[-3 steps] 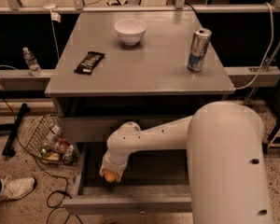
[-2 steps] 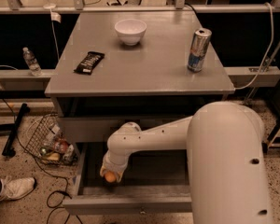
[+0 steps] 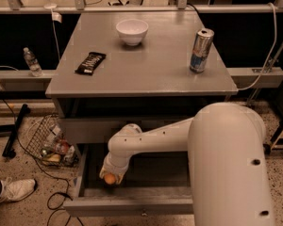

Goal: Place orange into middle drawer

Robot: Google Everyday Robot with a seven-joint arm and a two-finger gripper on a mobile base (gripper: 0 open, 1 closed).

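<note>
- Shoe [image 3: 13, 192]: white, on the speckled floor at the far left edge.
- Water bottle [image 3: 32, 61]: upright on the ledge to the left of the table [image 3: 151, 76].
- Wire basket [image 3: 46, 142]: on the floor beside the table's left side, holding assorted packets.
- Snack bar [image 3: 90, 62]: dark wrapper, lying flat on the table near its left edge.
- Pincer [image 3: 110, 177]: lowered into the left part of the middle drawer [image 3: 146, 205], its fingers opening at the orange [image 3: 110, 179].
- Orange: at the pincer's tip inside the drawer. Whether it touches the drawer floor cannot be told.
- Bowl [image 3: 132, 31]: white, upright, toward the back of the table, well apart from the snack bar.
- Middle drawer: pulled out toward the camera, below the closed upper drawer front [image 3: 89, 128].
- Can [image 3: 201, 50]: upright near the table's right edge.
- Arm [image 3: 226, 159]: white, reaching from the lower right leftward into the drawer.
</note>
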